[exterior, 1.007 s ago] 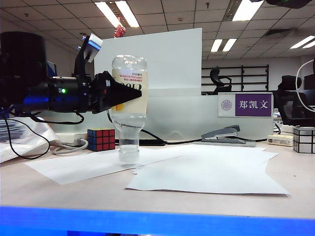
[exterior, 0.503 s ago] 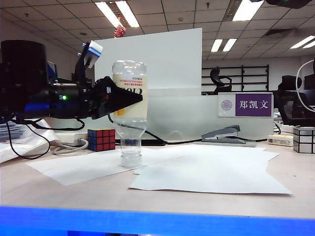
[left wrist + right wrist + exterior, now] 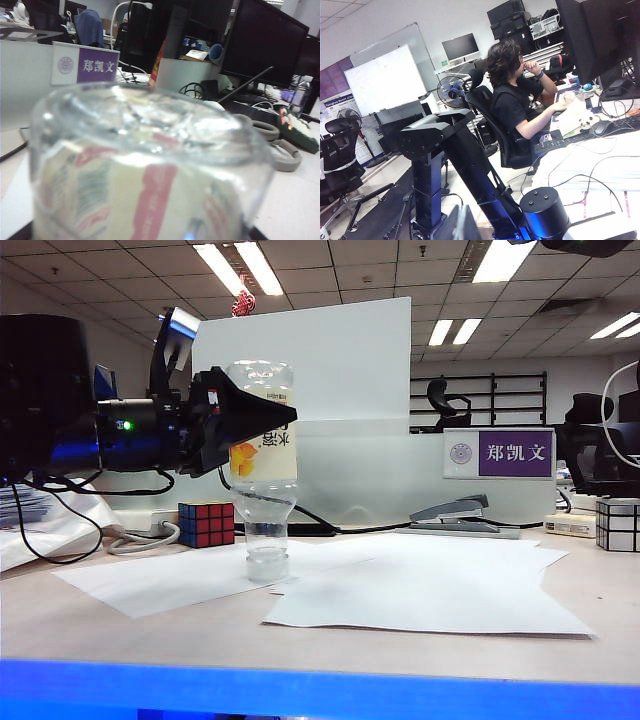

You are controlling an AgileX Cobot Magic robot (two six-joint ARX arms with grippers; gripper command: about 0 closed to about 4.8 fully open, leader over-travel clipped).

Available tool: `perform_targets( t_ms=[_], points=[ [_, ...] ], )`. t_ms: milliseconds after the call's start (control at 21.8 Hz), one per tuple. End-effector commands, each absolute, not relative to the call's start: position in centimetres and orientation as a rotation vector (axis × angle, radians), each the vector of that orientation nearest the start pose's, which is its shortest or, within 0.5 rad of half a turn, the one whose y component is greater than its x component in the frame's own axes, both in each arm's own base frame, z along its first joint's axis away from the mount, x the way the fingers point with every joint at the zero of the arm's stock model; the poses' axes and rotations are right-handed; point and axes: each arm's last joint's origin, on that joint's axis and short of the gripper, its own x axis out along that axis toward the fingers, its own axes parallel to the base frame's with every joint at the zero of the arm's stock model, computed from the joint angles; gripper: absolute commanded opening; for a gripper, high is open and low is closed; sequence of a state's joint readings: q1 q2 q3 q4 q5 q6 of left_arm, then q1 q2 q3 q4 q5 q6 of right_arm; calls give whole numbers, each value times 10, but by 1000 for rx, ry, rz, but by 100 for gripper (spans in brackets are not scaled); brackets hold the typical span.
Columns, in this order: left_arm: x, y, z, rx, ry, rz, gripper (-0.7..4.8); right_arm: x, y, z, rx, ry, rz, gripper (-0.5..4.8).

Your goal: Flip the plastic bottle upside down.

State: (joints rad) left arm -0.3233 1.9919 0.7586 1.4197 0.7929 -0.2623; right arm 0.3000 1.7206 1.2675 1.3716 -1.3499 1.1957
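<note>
1. One plastic bottle [image 3: 263, 465] stands upside down on its whitish cap on a sheet of white paper [image 3: 170, 578] at the left of the table [image 3: 600, 590] — upright, not tilted.
2. The left gripper [image 3: 262, 416] reaches in level from the left at the bottle's upper label, its dark fingers [image 3: 250, 410] spread either side — whether they touch it cannot be told.
3. The right gripper shows only its fingertips; its jaws are closed.
4. A Rubik's cube [image 3: 206, 524] sits behind the bottle.
</note>
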Motion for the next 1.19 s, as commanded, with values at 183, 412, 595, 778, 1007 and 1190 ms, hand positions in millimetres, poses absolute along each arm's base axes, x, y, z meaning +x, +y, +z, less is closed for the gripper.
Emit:
perform_targets(
  t_ms=[183,412,595,778,1007,1190],
  points=[
    [325,-131,163,-167,-113,-1148,479,325,130,374,342,86,1744,-9],
    [327,-131,178,-139,-177,-1131,479,325,130,374,342,86,1744,-9],
    [328,-132,198,-122,-246,-1136,479,325,130,374,343,85,1743,-9],
    [332,-133,217,-130,-295,-1155,479,325,130,373,343,86,1744,-9],
    [320,-130,264,-97,-417,-1232,393,325,130,373,340,81,1743,-9],
    [252,-67,374,-190,-532,-1271,44,322,129,378,351,32,1730,-9]
  ],
)
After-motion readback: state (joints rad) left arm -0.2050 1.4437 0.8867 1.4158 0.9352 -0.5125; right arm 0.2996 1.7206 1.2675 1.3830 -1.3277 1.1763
